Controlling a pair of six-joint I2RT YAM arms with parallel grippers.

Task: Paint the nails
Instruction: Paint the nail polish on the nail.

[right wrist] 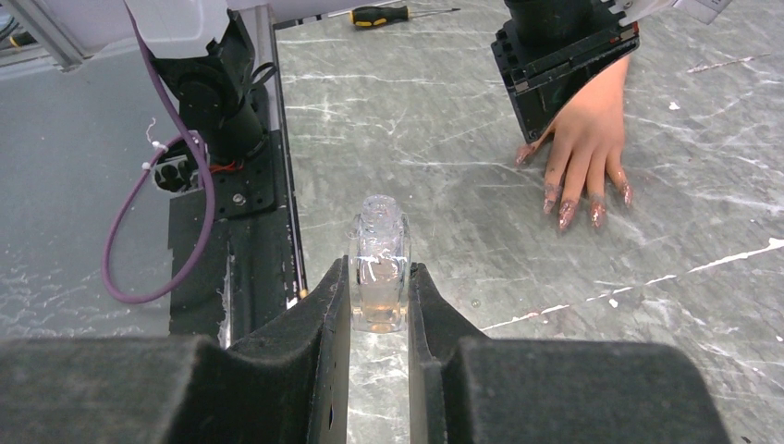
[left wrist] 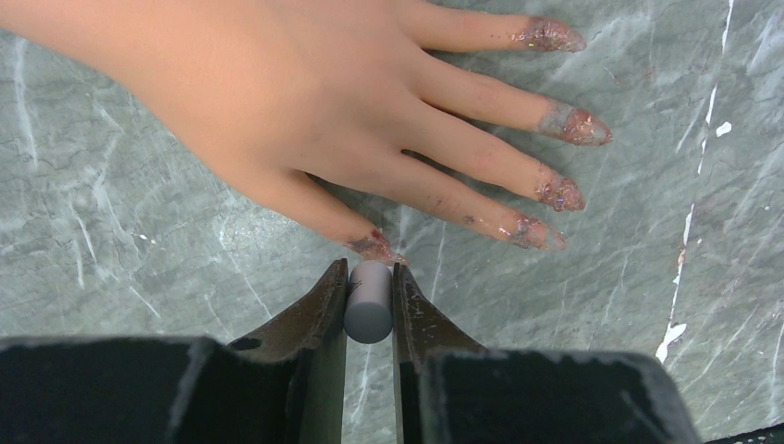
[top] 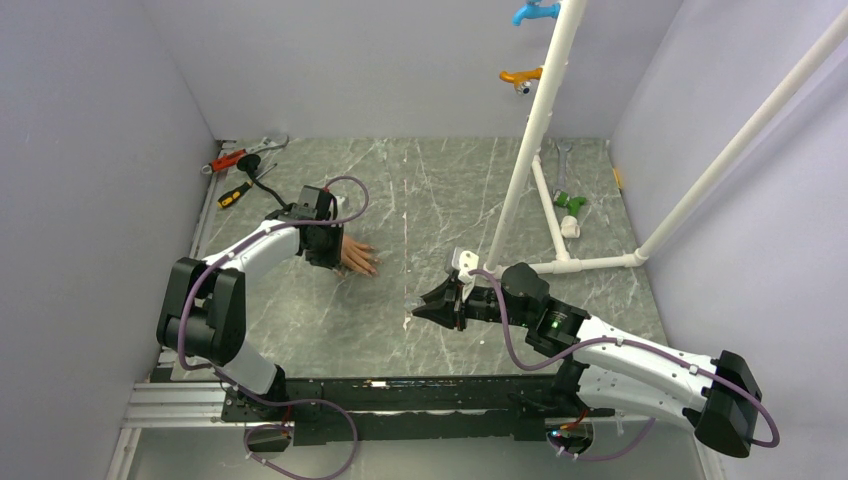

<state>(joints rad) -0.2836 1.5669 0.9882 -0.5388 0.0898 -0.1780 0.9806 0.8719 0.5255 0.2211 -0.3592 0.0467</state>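
Note:
The flesh-coloured mannequin hand (left wrist: 277, 102) lies palm down on the marble table, fingers spread. Its nails (left wrist: 578, 127) are smeared with glittery reddish-pink polish. My left gripper (left wrist: 370, 270) is shut on a small grey cylindrical brush handle (left wrist: 368, 303), whose far end sits at the thumb nail (left wrist: 377, 246). From above, the left gripper (top: 330, 250) hangs over the hand (top: 358, 259). My right gripper (right wrist: 379, 270) is shut on the small clear bottle (right wrist: 379, 240), open-topped and upright, held off to the right of the hand (right wrist: 587, 148). The right gripper (top: 425, 306) is near the table's middle.
A white pipe frame (top: 530, 130) rises at the back right, with blue (top: 535, 12) and orange (top: 522, 76) taps. A red-handled wrench (top: 240, 156) and a yellow screwdriver (top: 236, 195) lie at the back left. A green piece (top: 570, 201) lies by the frame's base. Walls close three sides.

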